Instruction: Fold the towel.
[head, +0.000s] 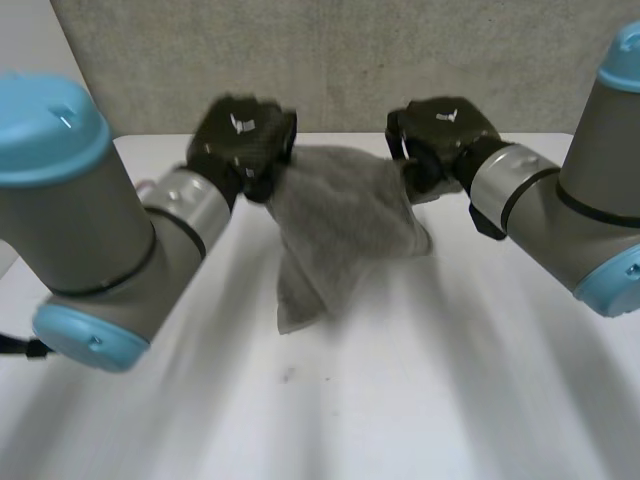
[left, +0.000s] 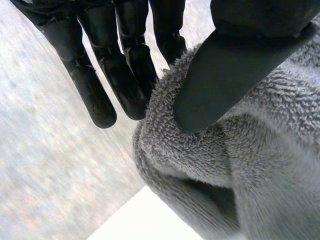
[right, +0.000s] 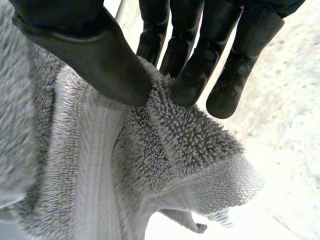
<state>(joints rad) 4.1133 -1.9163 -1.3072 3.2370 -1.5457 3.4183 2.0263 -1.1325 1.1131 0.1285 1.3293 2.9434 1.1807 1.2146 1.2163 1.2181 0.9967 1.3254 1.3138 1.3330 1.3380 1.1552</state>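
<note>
A grey towel (head: 345, 215) hangs in the air above the white table (head: 400, 400), stretched between my two hands, with its lower part drooping toward the tabletop. My left hand (head: 243, 140) holds the towel's upper left corner; in the left wrist view its thumb (left: 225, 75) presses the towel (left: 260, 165) against its fingers (left: 125, 75). My right hand (head: 440, 135) holds the upper right corner; in the right wrist view the thumb (right: 100, 60) and fingers (right: 195, 65) pinch the towel (right: 165, 145) between them.
A grey speckled wall (head: 330, 60) rises behind the table's far edge. Bare white tabletop spreads in front of the hanging towel.
</note>
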